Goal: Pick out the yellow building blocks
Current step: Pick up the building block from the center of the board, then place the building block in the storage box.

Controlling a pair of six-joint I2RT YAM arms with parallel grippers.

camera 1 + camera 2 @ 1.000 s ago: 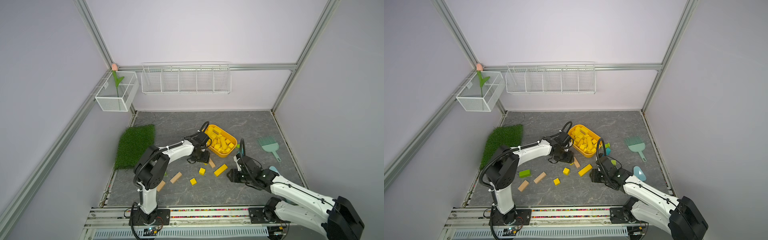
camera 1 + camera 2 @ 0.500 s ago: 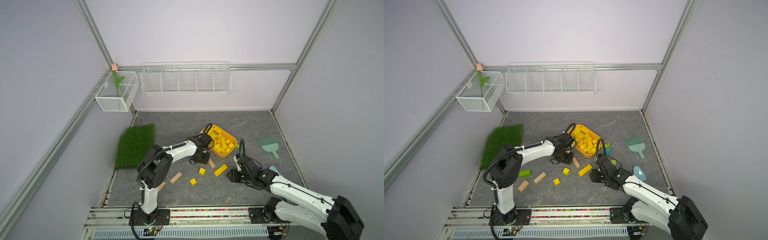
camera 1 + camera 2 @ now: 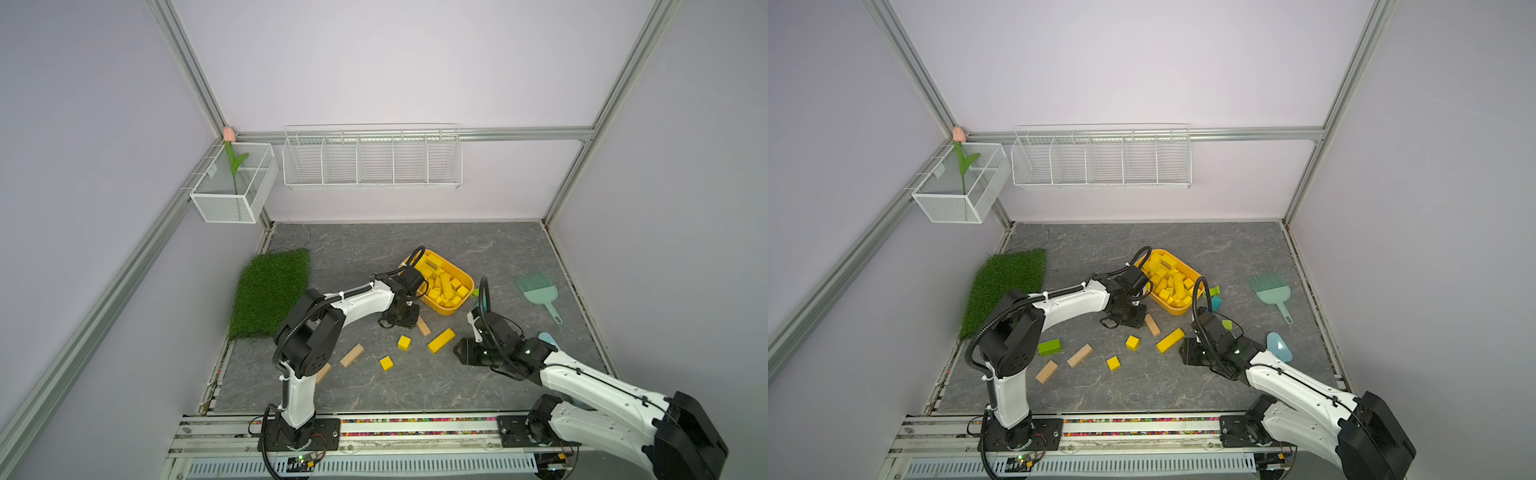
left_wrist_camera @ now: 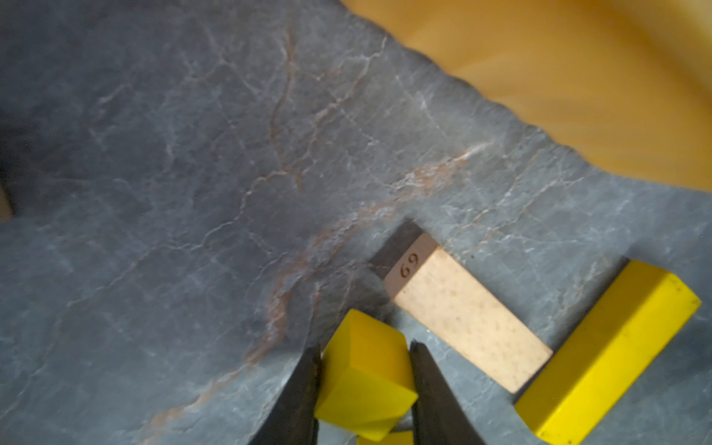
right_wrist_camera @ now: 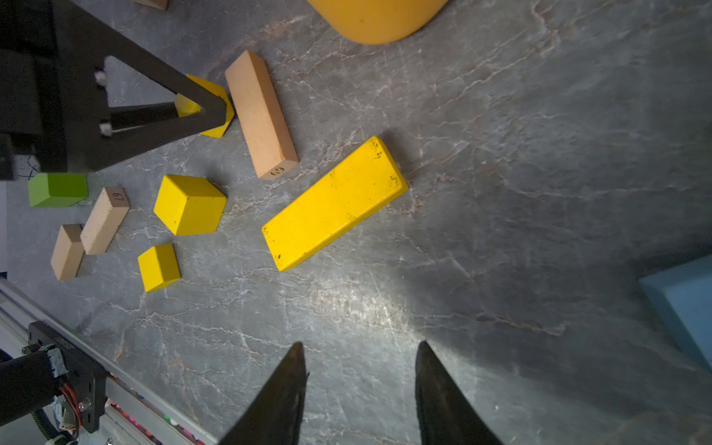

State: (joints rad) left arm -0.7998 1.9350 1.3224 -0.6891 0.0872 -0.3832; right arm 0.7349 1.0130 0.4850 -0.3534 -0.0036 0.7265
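Note:
My left gripper (image 4: 364, 348) is shut on a small yellow block (image 4: 366, 373), which sits tilted between the jaws beside a tan block (image 4: 466, 312). In both top views this gripper (image 3: 401, 322) (image 3: 1127, 318) is low over the floor, just in front of the yellow-orange tub (image 3: 444, 309). The tub holds several yellow blocks (image 3: 1173, 282). On the floor lie a long yellow bar (image 3: 441, 340) (image 5: 334, 204) and two yellow cubes (image 3: 404, 343) (image 3: 386, 363). My right gripper (image 5: 360, 345) (image 3: 459, 353) stands open and empty, right of the bar.
Tan blocks (image 3: 1152, 325) (image 3: 1079, 355) (image 3: 1047, 371) and a green block (image 3: 1049, 347) lie among the yellow ones. Small green and blue blocks (image 3: 1214, 291) sit right of the tub. A grass mat (image 3: 270, 291) lies at the left, a teal brush (image 3: 536, 291) at the right.
The left gripper's jaws have closed onto the small yellow block beside the tan block. The right arm has not moved.

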